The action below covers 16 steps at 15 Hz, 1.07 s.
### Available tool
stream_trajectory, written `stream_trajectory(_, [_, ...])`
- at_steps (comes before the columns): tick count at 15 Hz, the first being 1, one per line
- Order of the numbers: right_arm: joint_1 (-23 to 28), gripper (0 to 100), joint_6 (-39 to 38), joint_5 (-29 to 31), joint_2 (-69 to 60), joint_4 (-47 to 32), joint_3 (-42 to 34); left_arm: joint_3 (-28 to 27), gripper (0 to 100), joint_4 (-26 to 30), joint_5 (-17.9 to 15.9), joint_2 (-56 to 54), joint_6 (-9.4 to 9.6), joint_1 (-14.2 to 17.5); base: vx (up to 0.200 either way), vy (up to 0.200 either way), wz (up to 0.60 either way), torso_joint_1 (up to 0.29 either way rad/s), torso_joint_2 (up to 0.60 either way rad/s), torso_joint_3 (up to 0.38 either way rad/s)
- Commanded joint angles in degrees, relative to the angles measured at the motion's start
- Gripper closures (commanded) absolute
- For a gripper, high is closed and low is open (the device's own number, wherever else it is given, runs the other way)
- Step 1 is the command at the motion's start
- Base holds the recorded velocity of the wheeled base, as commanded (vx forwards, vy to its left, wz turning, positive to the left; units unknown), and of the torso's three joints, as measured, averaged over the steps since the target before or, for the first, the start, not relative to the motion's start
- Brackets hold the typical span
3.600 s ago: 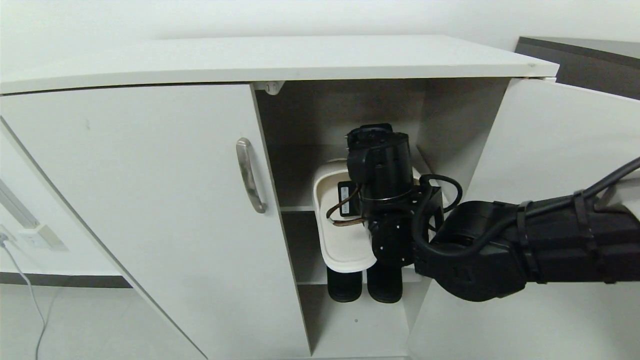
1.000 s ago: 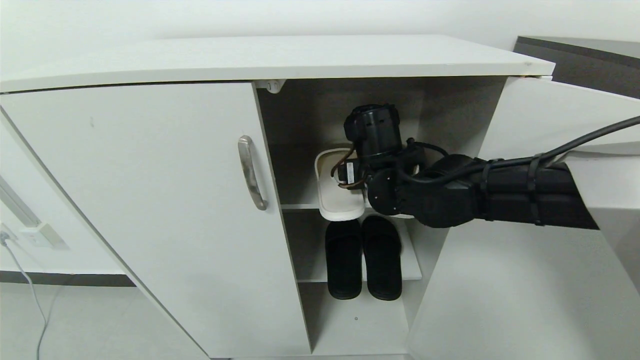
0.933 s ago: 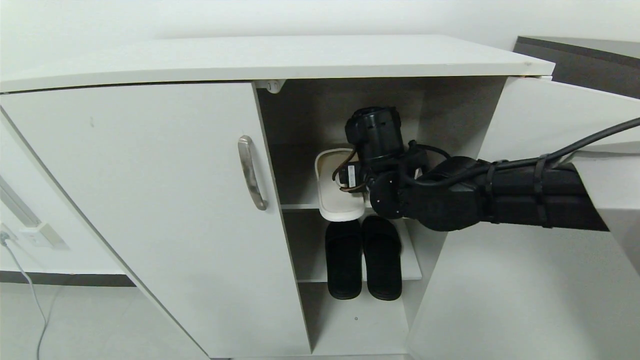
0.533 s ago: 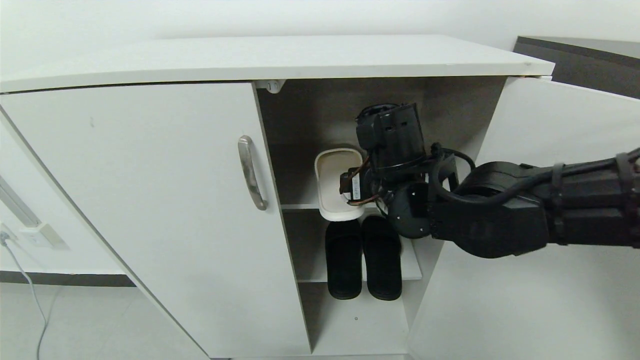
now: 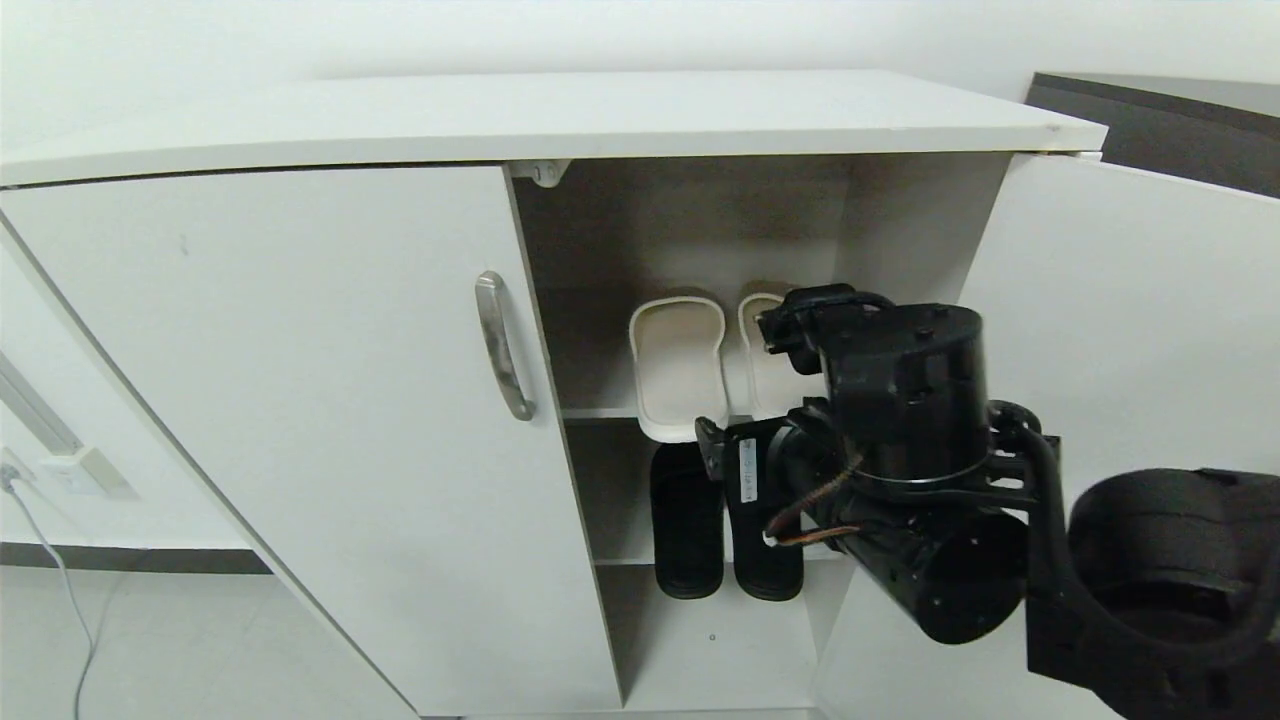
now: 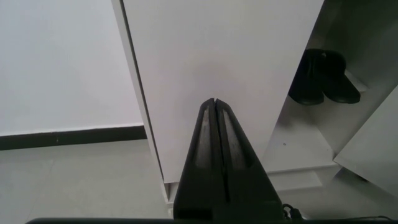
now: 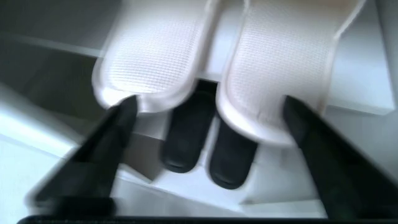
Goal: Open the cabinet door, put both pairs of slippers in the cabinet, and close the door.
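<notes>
2 prs shelved: white slippers [image 5: 678,365] over black slippers [image 5: 688,530]

White wall [image 5: 600,30] with a dark skirting strip [image 5: 120,560] along its bottom edge, a pale socket box [image 5: 85,472] low at its left end, a thin grey cable [image 5: 62,590] trailing down from there over the light grey floor [image 5: 150,650], and a dark grey panel [image 5: 1160,130] at its right end.

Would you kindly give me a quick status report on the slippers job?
Right gripper open, empty; left gripper shut. White slippers on upper shelf, black slippers below. Door open; right arm before the opening.
</notes>
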<state>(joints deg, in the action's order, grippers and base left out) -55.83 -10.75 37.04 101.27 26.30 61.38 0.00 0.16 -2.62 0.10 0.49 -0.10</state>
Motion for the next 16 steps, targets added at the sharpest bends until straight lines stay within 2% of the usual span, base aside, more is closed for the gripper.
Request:
stream_trajectory(1, [-1.1, 100, 2.0, -0.6, -3.4, 2.8, -4.3, 0.0, 100, 0.0, 0.0, 0.1, 0.13, 0.0, 0.0, 0.0, 0.0, 0.0, 0.0, 0.0])
stream_trajectory(14, [-1.1, 100, 3.8, -2.4, -4.6, 3.1, -8.6, 0.0, 100, 0.0, 0.0, 0.1, -0.05, 0.0, 0.0, 0.0, 0.0, 0.0, 0.0, 0.0])
stream_trajectory(16, [-1.1, 100, 3.8, -2.4, -4.5, 3.1, -8.6, 0.0, 100, 0.0, 0.0, 0.1, -0.05, 0.0, -0.2, 0.0, 0.0, 0.002, 0.0, 0.002])
